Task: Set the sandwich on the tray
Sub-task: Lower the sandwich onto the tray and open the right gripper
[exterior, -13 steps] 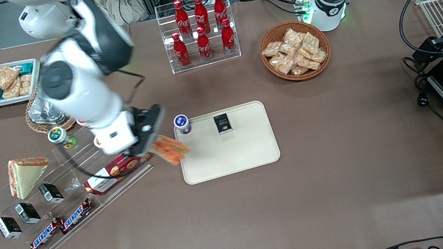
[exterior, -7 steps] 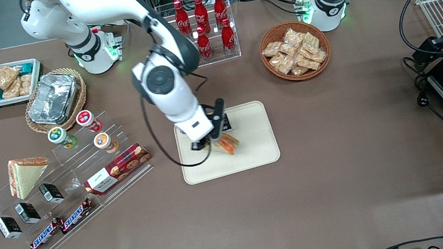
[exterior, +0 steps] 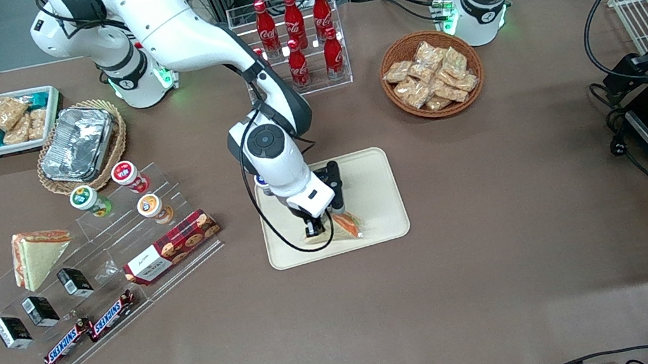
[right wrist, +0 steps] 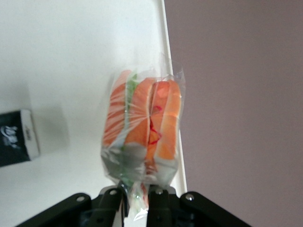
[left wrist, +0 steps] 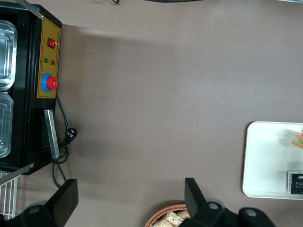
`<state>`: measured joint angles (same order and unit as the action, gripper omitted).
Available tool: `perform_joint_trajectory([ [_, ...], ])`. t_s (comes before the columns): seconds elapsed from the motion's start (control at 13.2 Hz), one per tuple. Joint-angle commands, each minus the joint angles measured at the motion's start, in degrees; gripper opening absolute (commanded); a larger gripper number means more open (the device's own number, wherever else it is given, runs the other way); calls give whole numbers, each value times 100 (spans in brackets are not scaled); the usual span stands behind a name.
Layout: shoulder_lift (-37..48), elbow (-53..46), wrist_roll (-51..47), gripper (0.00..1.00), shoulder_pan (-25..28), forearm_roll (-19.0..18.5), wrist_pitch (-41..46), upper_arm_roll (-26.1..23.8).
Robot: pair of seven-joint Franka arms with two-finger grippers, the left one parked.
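Pincer [right wrist: 137, 195] grips sandwich [right wrist: 142, 127] over tray [exterior: 375, 200], near Coca-Cola bottles [exterior: 296, 38].

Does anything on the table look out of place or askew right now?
Nothing looks spilled or damaged. The claw holds the sandwich by its wrapper over the tray, near the tray's edge closest to the front camera.

Brown-covered table [exterior: 498, 233]; cream tray [exterior: 370, 165] at centre; wicker basket [exterior: 432, 73] of snack packets at 1 o'clock; cola-bottle rack [exterior: 294, 45] at 12; white snack bin [exterior: 0, 124] at 10; gripper [exterior: 321, 224] above tray; clear acrylic display stand [exterior: 100, 273] at 8.
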<state>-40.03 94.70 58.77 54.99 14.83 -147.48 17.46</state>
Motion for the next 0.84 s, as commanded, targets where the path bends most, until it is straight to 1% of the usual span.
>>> perform_joint_trajectory([
  [0.0,-276,-127,486,0,-6,178,-369,-6],
  [0.15,-303,-127,478,0,20,178,-369,-6],
  [0.23,-303,-127,434,11,47,187,-361,-6],
  [0.38,-321,-127,425,16,56,187,-369,-6],
  [0.46,-321,-127,417,33,56,195,-369,-14],
  [0.53,-321,-127,425,99,47,204,-369,-58],
  [0.76,-312,-127,416,100,47,204,-361,-67],
])
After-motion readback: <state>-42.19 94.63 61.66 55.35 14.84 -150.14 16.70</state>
